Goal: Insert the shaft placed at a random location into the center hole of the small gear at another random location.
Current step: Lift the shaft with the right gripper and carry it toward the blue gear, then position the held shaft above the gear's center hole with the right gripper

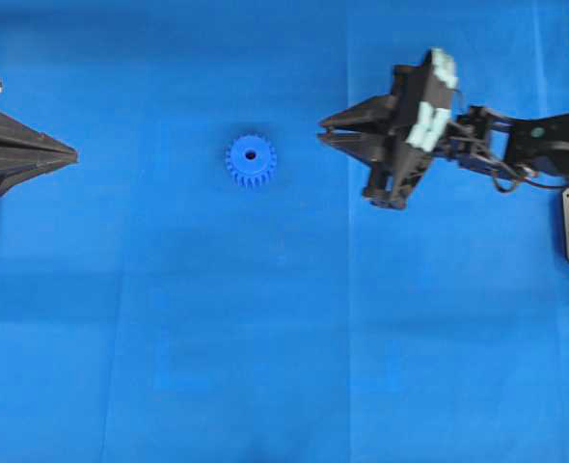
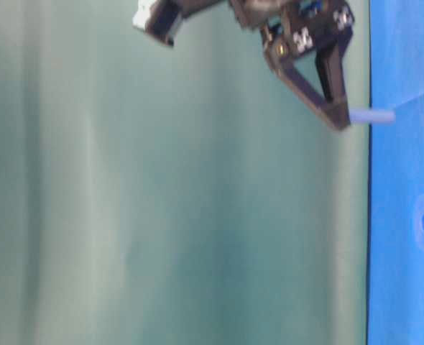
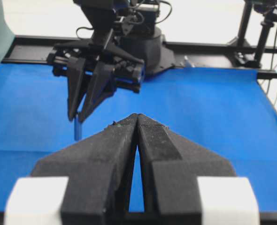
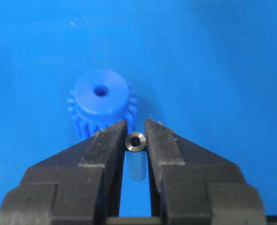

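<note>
In the right wrist view, nearest the lens, the right pincer [image 4: 135, 140] pinches the shaft [image 4: 135, 141] between its two black fingertips, the pin's hollow end facing the camera at lower centre of the frame. Just beyond the tips, in the upper left of that frame, the small gear [image 4: 101, 107] lies flat on the blue desk [image 4: 213, 70] with its center hole [image 4: 100, 90] open and unobstructed. The table-level view shows the shaft [image 2: 372, 115] protruding from the pincer tip, clear of the desk surface. In the overhead view the right pincer [image 1: 325, 128] sits right of centre, apart from the gear [image 1: 251, 160] at mid-frame. The left pincer [image 1: 70, 152] rests at the far left edge, its fingers pressed together and holding nothing; its own wrist view confirms the closed tips. Assessment: pickup of the shaft appears complete. Outstanding: carrying the shaft over the gear, aligning it with the hole and lowering it in. Insertion not yet begun.
</note>
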